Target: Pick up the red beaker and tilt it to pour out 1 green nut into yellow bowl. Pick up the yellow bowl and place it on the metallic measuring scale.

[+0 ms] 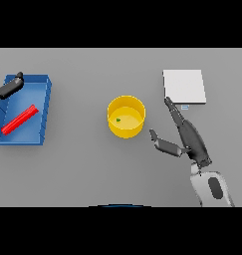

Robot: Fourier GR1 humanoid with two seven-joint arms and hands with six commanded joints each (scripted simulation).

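Note:
The yellow bowl [126,116] stands mid-table with one small green nut [118,119] inside it. To its right, my right hand [189,135] is open, fingers straight toward the scale and thumb spread toward the bowl, touching neither. The metallic scale [184,86] is a pale square plate at the back right. The red beaker [20,120] lies on its side in the blue tray [44,115] at the far left. My left hand [10,86] hovers over the tray's back left corner with straight fingers, holding nothing.
The blue tray's walls enclose the beaker at the table's left edge. Bare grey tabletop lies between the tray, the bowl and the scale.

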